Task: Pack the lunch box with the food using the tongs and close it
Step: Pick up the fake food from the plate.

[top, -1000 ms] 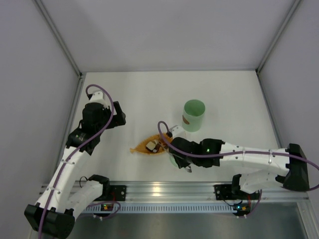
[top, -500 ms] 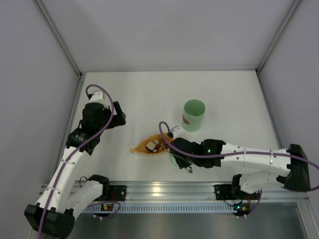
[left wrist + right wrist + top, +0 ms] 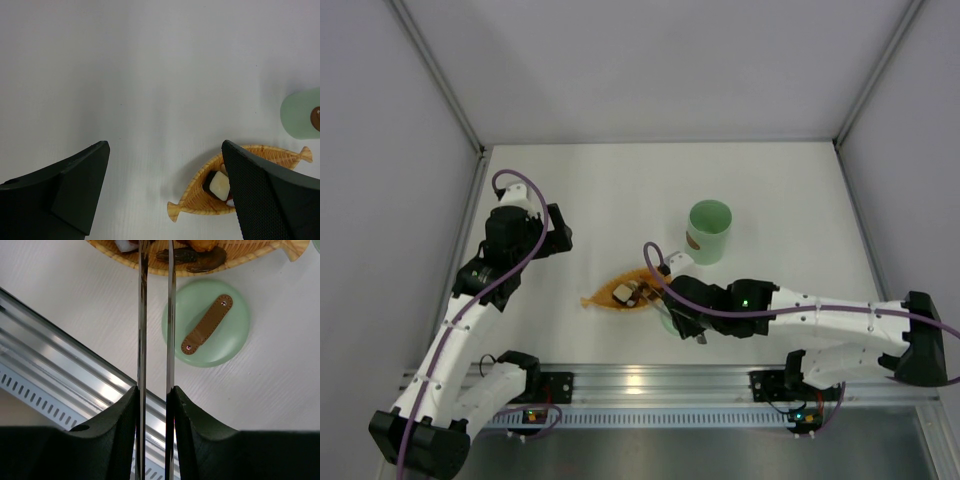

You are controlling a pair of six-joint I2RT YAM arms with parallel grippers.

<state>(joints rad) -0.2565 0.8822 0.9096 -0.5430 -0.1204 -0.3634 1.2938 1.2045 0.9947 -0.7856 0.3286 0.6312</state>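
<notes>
I had the right gripper (image 3: pixel 155 390) clamped on the tongs (image 3: pixel 142 315).
Left gripper (image 3: pixel 164 150) stood wide apart, holding nothing.

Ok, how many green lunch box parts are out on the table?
2: the lunch box stands open beyond the orange dish; its lid lies flat on the dish's near side. None seems hidden.

dish (image 3: pixel 605 300) near the front middle of the table (image 3: pixel 600 190), food (image 3: pixel 219 184) in it, lunch box (image 3: pixel 709 231) behind and right, lid (image 3: pixel 206 329) just before the dish, tongs (image 3: pixel 142 315) reaching over the dish rim
</notes>
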